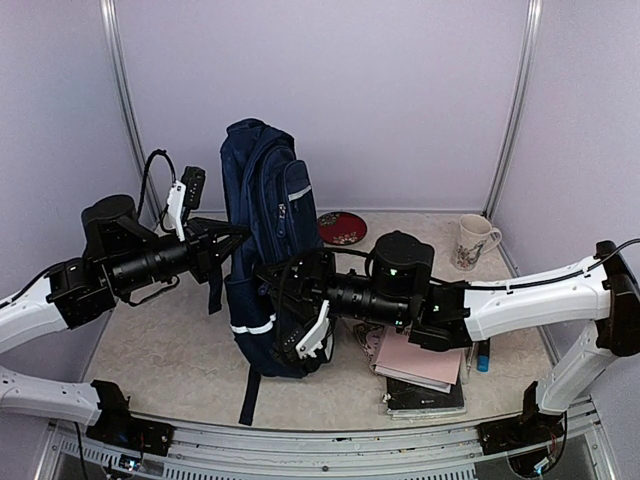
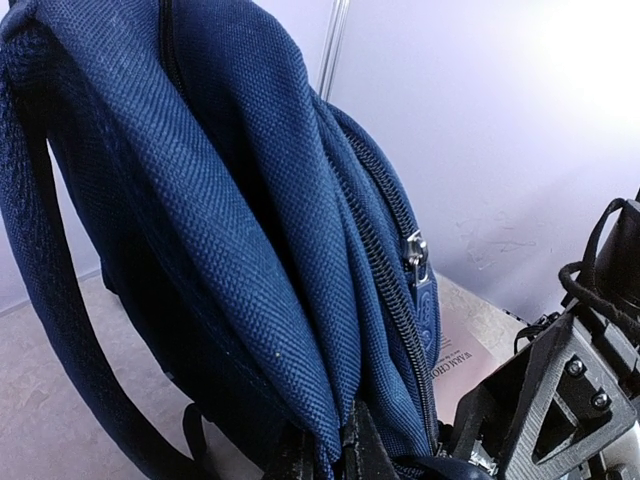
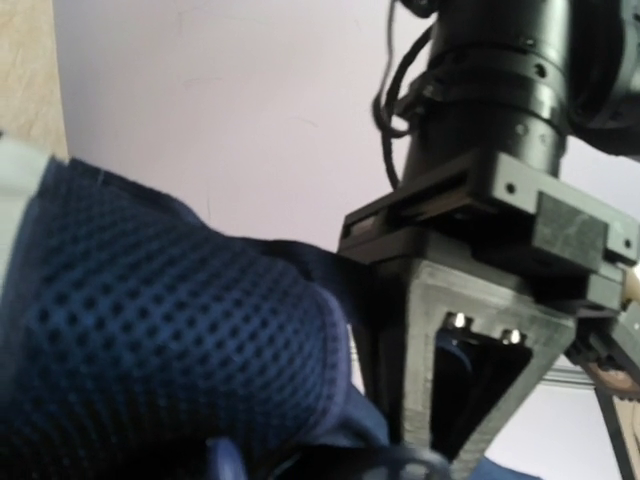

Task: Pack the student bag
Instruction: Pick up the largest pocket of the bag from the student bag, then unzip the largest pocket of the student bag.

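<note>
The student bag, navy blue with white trim, stands upright in the middle of the table. My left gripper reaches in from the left and is shut on a fold of the bag's fabric near the upper side; a closed zip with its metal puller runs just beside the fold. My right gripper presses against the bag's lower right side. In the right wrist view the bag's padded mesh fills the lower left of the frame and hides my right fingers, so how its jaws stand is unclear. The left gripper shows there behind the mesh.
A stack of pink notebooks on a black book lies right of the bag, under my right arm. A blue pen lies beside the stack. A red round dish and a patterned mug stand at the back.
</note>
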Controlling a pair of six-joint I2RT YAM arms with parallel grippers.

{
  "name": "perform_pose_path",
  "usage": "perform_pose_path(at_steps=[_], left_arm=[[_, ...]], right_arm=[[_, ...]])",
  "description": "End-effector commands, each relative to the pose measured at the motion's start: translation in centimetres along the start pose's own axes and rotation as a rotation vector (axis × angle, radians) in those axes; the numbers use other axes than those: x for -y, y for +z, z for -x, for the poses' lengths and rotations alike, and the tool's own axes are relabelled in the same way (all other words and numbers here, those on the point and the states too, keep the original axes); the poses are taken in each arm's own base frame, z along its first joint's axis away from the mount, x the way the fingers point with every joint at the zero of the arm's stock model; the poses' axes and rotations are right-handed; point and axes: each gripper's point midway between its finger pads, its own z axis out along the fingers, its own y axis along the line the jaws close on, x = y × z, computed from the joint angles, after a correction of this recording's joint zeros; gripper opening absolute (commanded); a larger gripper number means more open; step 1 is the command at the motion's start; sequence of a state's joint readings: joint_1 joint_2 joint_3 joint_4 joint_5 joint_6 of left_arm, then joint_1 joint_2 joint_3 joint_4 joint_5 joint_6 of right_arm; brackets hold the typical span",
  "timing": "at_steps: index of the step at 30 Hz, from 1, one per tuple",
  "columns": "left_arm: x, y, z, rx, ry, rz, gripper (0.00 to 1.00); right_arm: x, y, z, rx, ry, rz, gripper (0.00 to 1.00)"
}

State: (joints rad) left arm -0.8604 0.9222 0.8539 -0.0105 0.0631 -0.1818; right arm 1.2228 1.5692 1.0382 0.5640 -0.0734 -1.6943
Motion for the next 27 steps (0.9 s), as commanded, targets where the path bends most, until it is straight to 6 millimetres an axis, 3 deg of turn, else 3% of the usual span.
perform_pose_path(at_steps=[1,6,8,10,13,16,21,27], left_arm=[[2.2,-1.2,6.0,0.178,0.029,-0.076,0.0],[2.2,-0.9,5.7,0.167,0.034,-0.073,0.0],[2.2,-0.8,5.7,0.166,0.039,-0.074,0.0],[2.3,-0.9,5.6,0.163,0.046,-0.079,0.0],[2.3,-0.9,5.3,0.156,0.059,-0.076,0.0],[1.7,-0.8,4.5,0.128,0.08,-0.041,0.0],[0.6,-0.2,3.0,0.061,0.164,0.017,0.0],[3.1,-0.8,2.8,0.059,0.239,-0.111,0.0]], right_arm=[[-1.7,0.8,-1.9,-0.122,-0.11,0.077,0.44],[-1.8,0.8,-2.0,-0.146,-0.103,0.116,0.3],[-2.1,0.8,-1.7,-0.141,-0.096,0.138,0.18],[-2.4,0.7,-1.7,-0.151,-0.093,0.15,0.0],[-2.0,0.7,-1.9,-0.165,-0.058,0.13,0.0],[0.0,0.7,-1.7,-0.145,0.04,0.091,0.0],[6.3,2.3,-1.6,-0.066,0.405,0.055,0.0],[12.4,2.9,-2.9,-0.007,0.642,-0.056,0.0]])
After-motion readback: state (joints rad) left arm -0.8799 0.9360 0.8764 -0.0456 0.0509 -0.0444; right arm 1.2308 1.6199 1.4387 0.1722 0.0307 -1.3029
